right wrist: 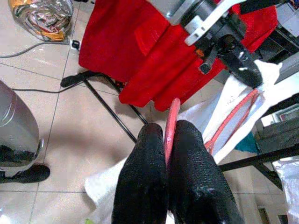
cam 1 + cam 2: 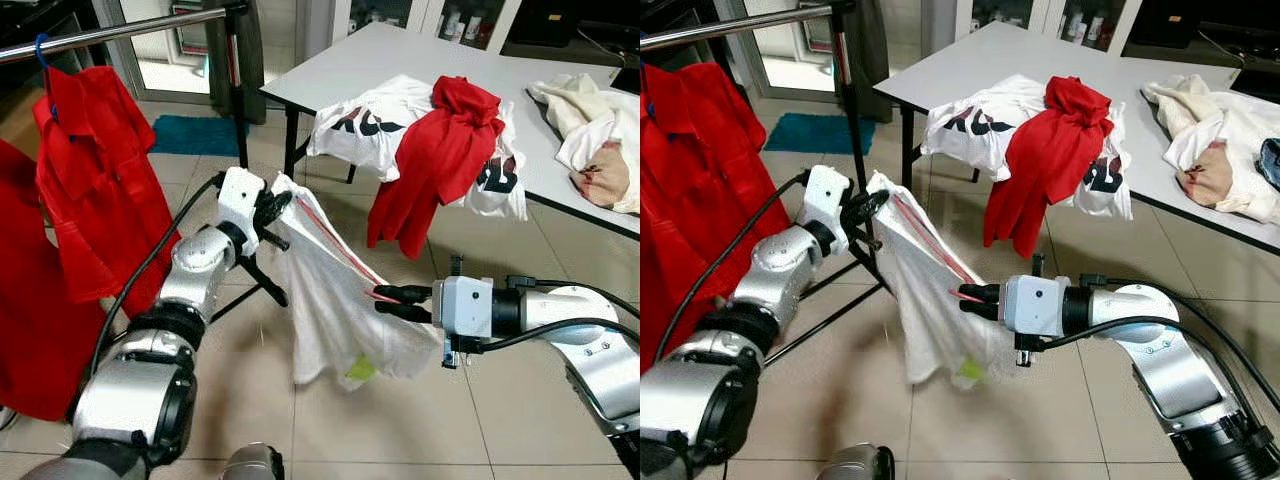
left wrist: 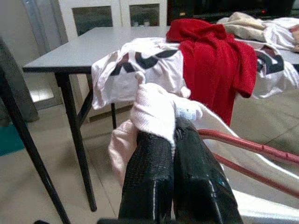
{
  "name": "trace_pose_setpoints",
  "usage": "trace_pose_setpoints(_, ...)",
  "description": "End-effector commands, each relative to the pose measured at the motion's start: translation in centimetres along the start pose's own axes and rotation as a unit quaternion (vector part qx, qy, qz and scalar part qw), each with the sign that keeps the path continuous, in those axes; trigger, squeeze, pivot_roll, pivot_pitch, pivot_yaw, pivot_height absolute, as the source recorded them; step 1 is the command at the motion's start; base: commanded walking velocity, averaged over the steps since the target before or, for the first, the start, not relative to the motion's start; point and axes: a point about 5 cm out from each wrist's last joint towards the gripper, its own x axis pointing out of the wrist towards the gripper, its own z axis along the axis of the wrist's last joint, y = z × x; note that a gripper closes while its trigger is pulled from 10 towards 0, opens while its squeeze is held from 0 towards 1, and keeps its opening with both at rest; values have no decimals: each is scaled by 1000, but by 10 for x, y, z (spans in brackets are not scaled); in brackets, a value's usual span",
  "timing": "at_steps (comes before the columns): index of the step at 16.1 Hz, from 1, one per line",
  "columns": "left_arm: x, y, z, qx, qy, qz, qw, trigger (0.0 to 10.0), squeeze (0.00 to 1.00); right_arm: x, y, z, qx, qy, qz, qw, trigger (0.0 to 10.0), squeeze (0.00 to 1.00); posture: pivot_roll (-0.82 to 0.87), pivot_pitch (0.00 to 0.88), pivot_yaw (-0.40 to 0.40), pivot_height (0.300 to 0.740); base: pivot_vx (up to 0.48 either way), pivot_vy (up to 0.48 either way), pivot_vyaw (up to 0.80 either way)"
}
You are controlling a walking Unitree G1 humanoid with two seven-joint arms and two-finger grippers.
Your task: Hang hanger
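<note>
Beige floor tiles lie under the thin red wire hanger [image 2: 335, 250] inside a white cloth garment [image 2: 335, 320], slanting from the left hand [image 2: 272, 205], clamped on its bunched collar nearer the silver clothes rail [image 2: 120, 30], down to the right hand [image 2: 392, 300] pinching its lower end.

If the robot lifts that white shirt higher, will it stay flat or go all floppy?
Probably floppy: the white shirt sags in loose folds between the left gripper and right gripper. It looks thin and light. The red hanger inside seems stiffer, so it should hold its shape.
</note>
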Motion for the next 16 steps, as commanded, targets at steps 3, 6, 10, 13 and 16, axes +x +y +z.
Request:
trace_pose_setpoints(3,-6,1,-10,-19,8,23,1000,10000,0,-8,0,3,-9,5,26,1000,0,0,82,5,-3,740,0,0,0)
trace_pose_setpoints(6,-6,-1,-7,-44,-14,28,999,10000,0,-4,-9,3,-24,4,-2,1000,0,0,87,4,-5,740,0,0,0)
trace_pose_setpoints(10,3,-24,19,-31,-89,-4,996,10000,0,11,-26,7,-39,-10,-86,995,0,0,93,5,-7,740,0,0,0)
trace_pose_setpoints(13,4,-26,30,-34,-120,6,992,10000,0,18,-29,7,-45,-6,-115,992,0,0,92,5,-3,740,0,0,0)
trace_pose_setpoints(16,1,-20,37,-19,-132,34,991,10000,0,17,-25,1,-52,8,-108,993,0,0,92,5,-1,740,0,0,0)
